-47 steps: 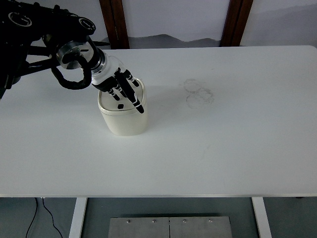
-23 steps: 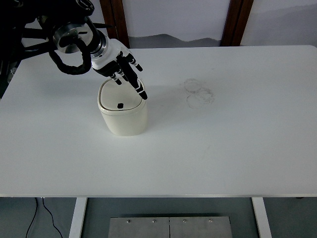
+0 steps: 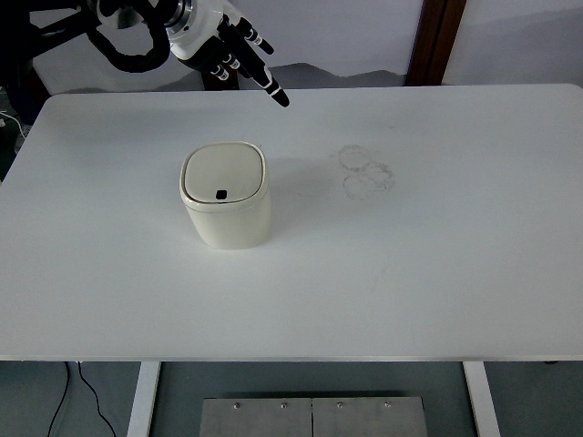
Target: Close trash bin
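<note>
Head view: I see the cream trash bin (image 3: 226, 208) standing upright left of centre on the white table (image 3: 437, 264), its lid (image 3: 223, 175) lying flat and shut. My left hand (image 3: 239, 50) hangs high near the far edge, well apart from it, fingers (image 3: 270, 86) spread and holding nothing.

The scene is bright and evenly lit, with soft light from above; the white counter (image 3: 437, 273) reads clean, without blown-out glare; the cream trash bin (image 3: 226, 196) throws only a faint shadow to its right and toward the far side; focus is sharp across the frame; the left hand (image 3: 232, 41) at the top edge shows slight softness at its dark fingers (image 3: 273, 91); straight edges bow a little near the corners.
</note>
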